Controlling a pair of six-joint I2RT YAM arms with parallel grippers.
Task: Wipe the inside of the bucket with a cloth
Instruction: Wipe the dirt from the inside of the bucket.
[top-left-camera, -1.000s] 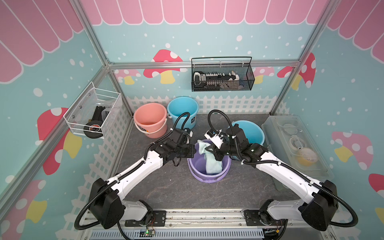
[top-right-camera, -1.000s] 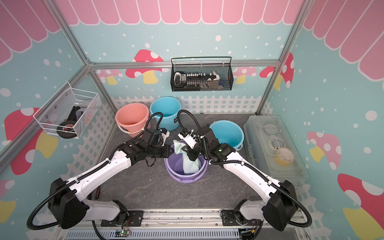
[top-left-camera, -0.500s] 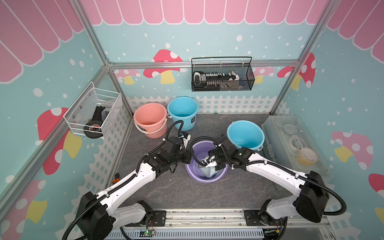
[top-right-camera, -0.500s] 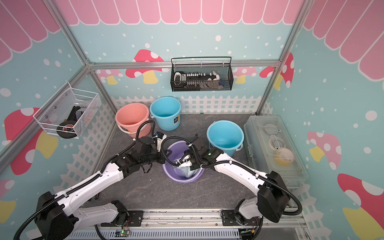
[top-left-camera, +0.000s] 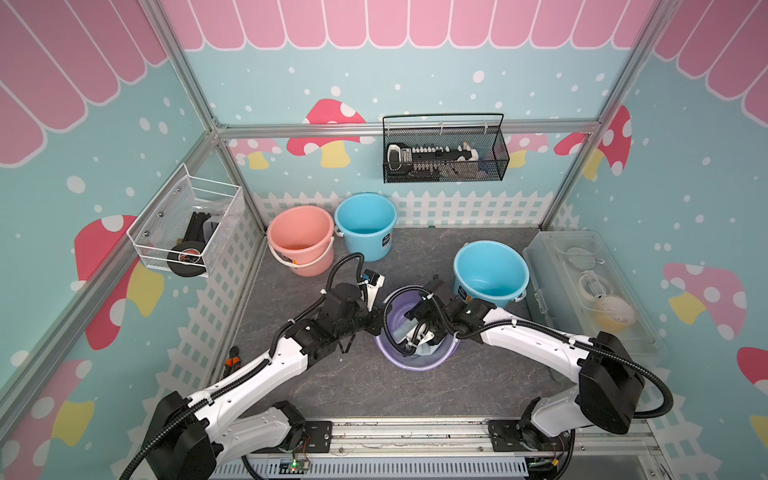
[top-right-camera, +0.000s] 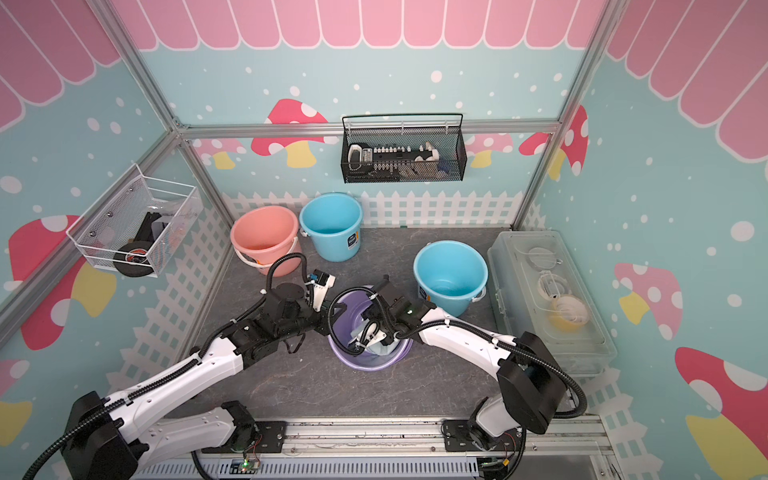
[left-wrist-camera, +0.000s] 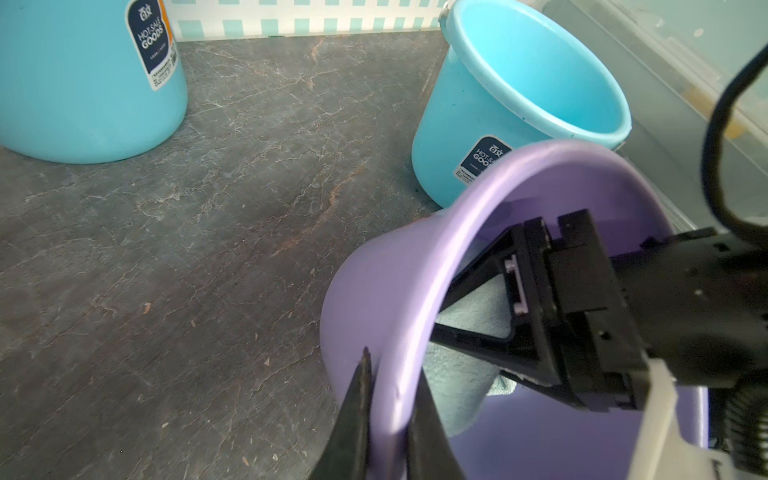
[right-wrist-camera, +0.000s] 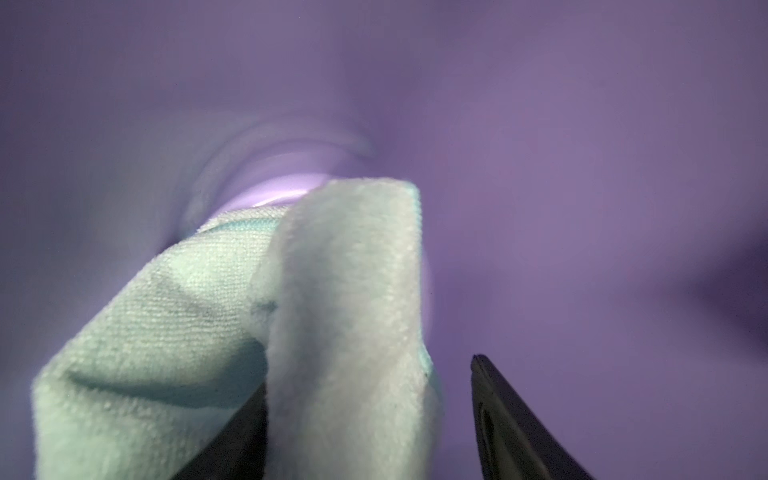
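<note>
A purple bucket (top-left-camera: 415, 365) (top-right-camera: 365, 365) stands mid-table. My left gripper (left-wrist-camera: 392, 374) (top-left-camera: 376, 322) is shut on the bucket's rim (left-wrist-camera: 365, 299), one finger outside the wall and one inside. My right gripper (right-wrist-camera: 370, 374) (top-left-camera: 415, 332) reaches down inside the bucket (right-wrist-camera: 582, 166) with its jaws open. The pale mint-green cloth (right-wrist-camera: 340, 291) (left-wrist-camera: 461, 374) (top-left-camera: 424, 351) stands bunched between them, leaning on one finger with a gap to the other. In both top views the right wrist hides most of the cloth.
A pink bucket (top-left-camera: 301, 241) and a blue bucket (top-left-camera: 365, 224) stand at the back left. Another blue bucket (top-left-camera: 490, 274) sits just behind and right of the purple one. A clear plastic box (top-left-camera: 590, 291) lines the right edge. Wire baskets hang on the walls.
My right gripper carried the cloth from above the rim down into the purple bucket, then opened its jaws. The left gripper has kept its grip on the rim.
</note>
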